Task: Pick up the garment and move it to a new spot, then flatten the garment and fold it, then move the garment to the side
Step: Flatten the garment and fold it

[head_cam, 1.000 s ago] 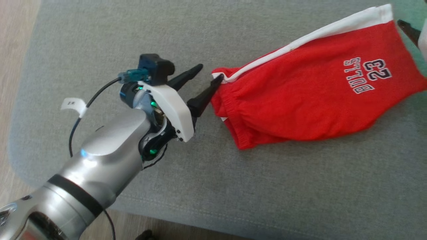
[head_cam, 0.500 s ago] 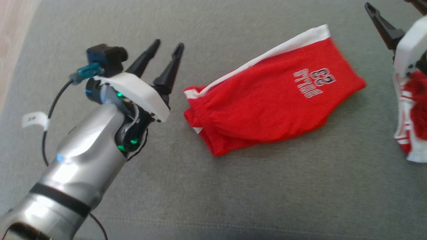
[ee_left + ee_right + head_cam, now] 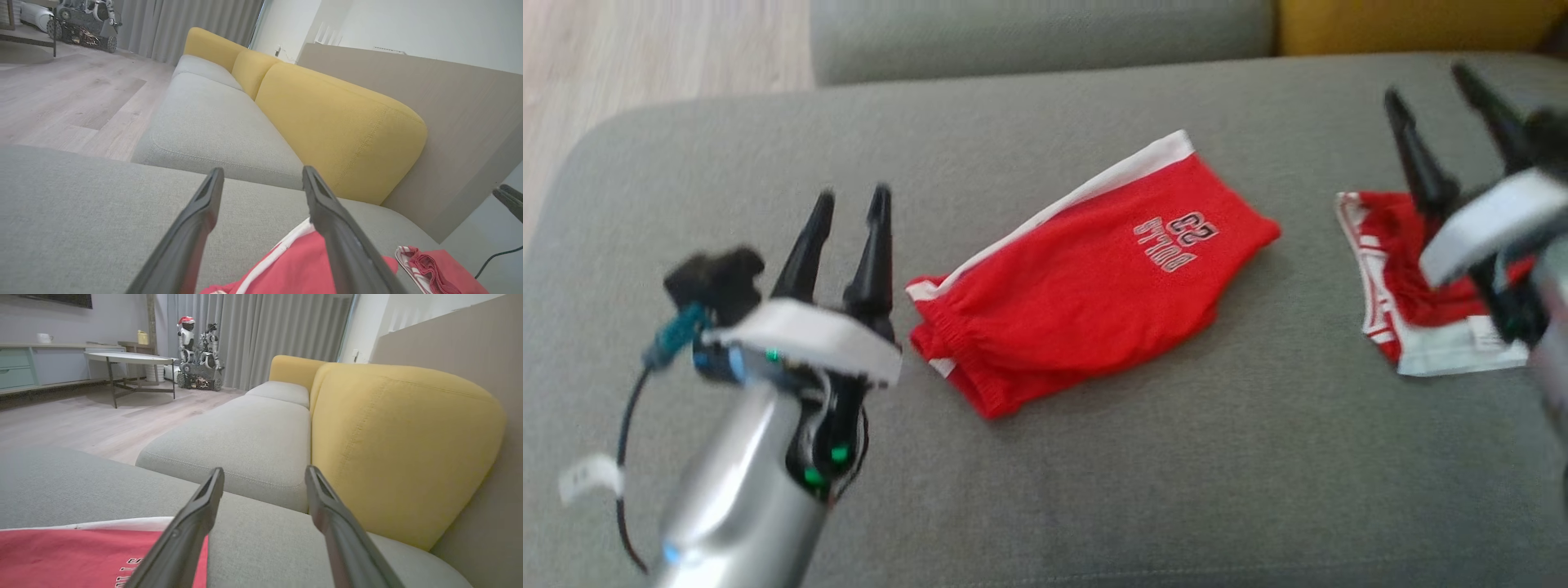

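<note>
The garment (image 3: 1086, 286) is a pair of red shorts with a white side stripe and a printed number, lying folded on the grey sofa seat (image 3: 1176, 490). Nothing touches it. My left gripper (image 3: 852, 196) hovers just left of its waistband end, open and empty. In the left wrist view that gripper (image 3: 262, 170) points over the seat with the garment (image 3: 294, 265) low beside its right finger. My right gripper (image 3: 1427, 84) is open and empty at the far right. The right wrist view has its fingers (image 3: 265, 470) above the seat and the garment (image 3: 81, 555) at the lower left.
A second red and white garment (image 3: 1396, 294) lies folded under my right gripper. Yellow back cushions (image 3: 400, 445) line the far side of the sofa. Another grey seat cushion (image 3: 245, 433) adjoins it. Wooden floor (image 3: 645, 57) lies beyond the seat's left edge.
The head camera has pulled back, so the whole picture shifted. My left gripper came off the waistband corner and now stands apart to its left. The right gripper has come further into view.
</note>
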{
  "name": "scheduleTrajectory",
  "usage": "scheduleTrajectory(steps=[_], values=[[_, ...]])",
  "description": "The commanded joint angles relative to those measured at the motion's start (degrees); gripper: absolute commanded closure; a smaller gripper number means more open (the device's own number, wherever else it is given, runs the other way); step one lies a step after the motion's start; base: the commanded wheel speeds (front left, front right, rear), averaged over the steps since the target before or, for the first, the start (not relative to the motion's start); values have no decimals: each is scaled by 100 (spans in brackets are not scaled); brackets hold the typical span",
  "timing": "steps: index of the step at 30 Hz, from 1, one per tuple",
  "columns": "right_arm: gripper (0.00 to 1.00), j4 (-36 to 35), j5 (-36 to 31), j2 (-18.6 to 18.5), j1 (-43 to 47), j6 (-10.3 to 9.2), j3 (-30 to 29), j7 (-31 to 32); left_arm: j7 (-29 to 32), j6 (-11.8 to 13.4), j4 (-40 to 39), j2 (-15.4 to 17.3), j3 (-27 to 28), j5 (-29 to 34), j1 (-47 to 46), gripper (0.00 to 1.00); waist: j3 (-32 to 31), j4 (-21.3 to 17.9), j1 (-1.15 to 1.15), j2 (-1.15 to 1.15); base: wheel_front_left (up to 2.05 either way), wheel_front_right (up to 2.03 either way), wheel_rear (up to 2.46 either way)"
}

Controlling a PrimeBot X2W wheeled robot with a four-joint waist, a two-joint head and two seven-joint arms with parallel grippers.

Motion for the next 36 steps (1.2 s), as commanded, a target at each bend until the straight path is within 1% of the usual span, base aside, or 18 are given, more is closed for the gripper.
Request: scheduleTrajectory(steps=[1,5,9,15,18,21,29,32,36], values=[[0,-291,-328,97,440,-5,-372,-64,-43,-14,-241,38,413,180,0,0,-225,-202,0,0,0,0,0],[0,-812,-1052,594,1512,-5,-1487,-65,-43,-140,-373,-199,800,621,597,0,-403,-346,0,0,0,0,0],[0,-1324,-1686,1144,2405,-5,-2349,-66,-43,-312,-505,-458,1177,997,1079,0,-466,-424,0,0,0,0,0],[0,-2012,-2479,1838,3392,-5,-3148,20,-43,-588,-704,-748,1553,1593,1597,0,-481,-451,0,0,0,0,0],[0,-2267,-2890,2024,3737,-5,-3343,110,-43,-660,-709,-823,1611,1808,1806,0,-484,-440,0,0,0,0,0],[0,-2481,-3080,2186,3979,-5,-3472,191,-43,-702,-777,-855,1675,1895,1950,0,-479,-424,0,0,0,0,0],[0,-2832,-3237,2295,4143,-5,-3615,383,-43,-674,-882,-864,1629,1805,1970,0,-417,-295,0,0,0,0,0],[0,-2895,-3106,2369,4105,-5,-3667,520,-43,-666,-895,-865,1547,1792,1886,0,-315,-169,0,0,0,0,0],[0,-2888,-2647,2518,3896,-5,-3743,860,-43,-635,-880,-865,1437,1740,1804,0,-67,17,0,0,0,0,0]])
